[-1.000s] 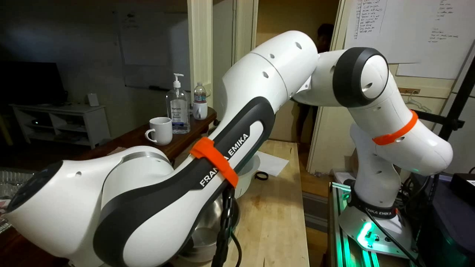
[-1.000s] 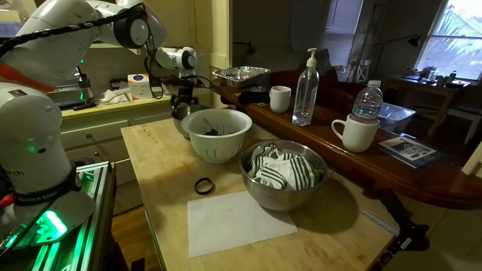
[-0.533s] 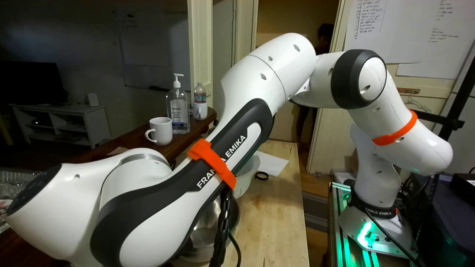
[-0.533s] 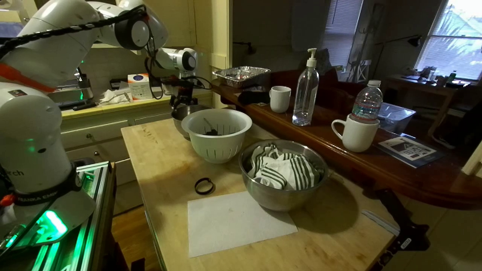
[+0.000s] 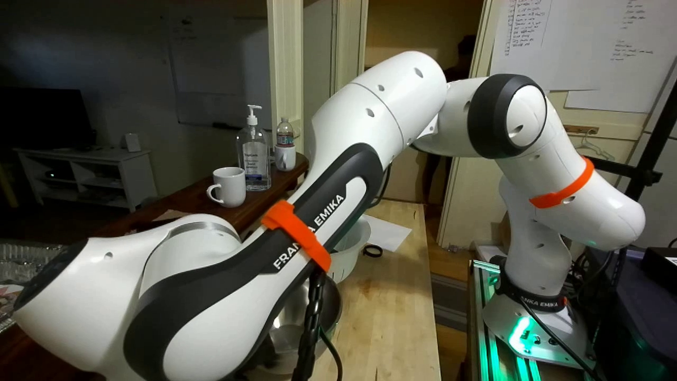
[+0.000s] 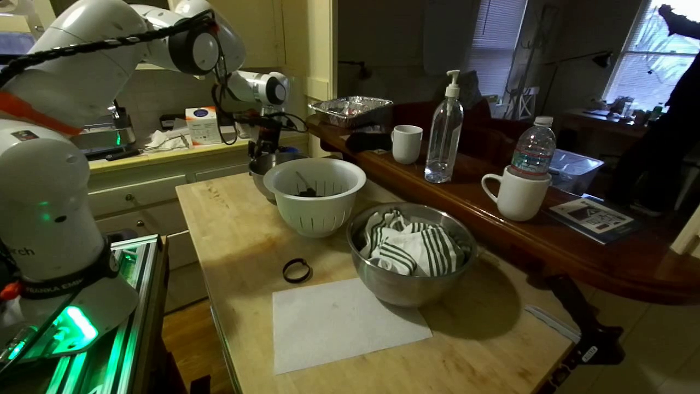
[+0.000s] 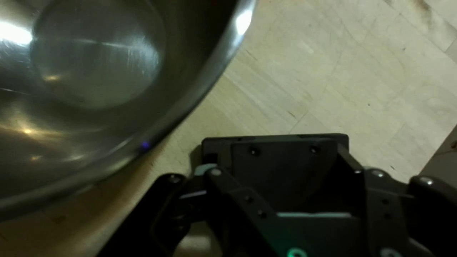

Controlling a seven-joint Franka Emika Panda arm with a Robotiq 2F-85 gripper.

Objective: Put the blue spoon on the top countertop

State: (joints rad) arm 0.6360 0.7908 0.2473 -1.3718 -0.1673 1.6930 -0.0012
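A small bright blue patch (image 6: pixel 290 149), the visible part of the blue spoon, shows beside the gripper (image 6: pixel 264 152) behind the far rim of a steel bowl (image 6: pixel 256 174). Most of the spoon is hidden. In the wrist view the gripper (image 7: pixel 275 142) is low over the pale worktop, just outside the steel bowl (image 7: pixel 96 142); its dark parts cover the space between the jaws, and no spoon shows there. Whether the jaws grip the spoon cannot be told. The top countertop (image 6: pixel 404 172), glossy reddish-brown wood, runs raised along the worktop and also appears in an exterior view (image 5: pixel 180 203).
On the countertop stand a white mug (image 6: pixel 407 145), a pump bottle (image 6: pixel 442 153), a mug with a water bottle (image 6: pixel 517 200) and a foil tray (image 6: pixel 350 112). The worktop carries a white colander (image 6: pixel 314 210), a cloth-filled bowl (image 6: pixel 404 290), paper (image 6: pixel 339 328) and a black ring (image 6: pixel 297 271).
The arm has sunk slightly. My jaws look narrower than before, and the blue patch has come into sight next to them. A person has entered by the window.
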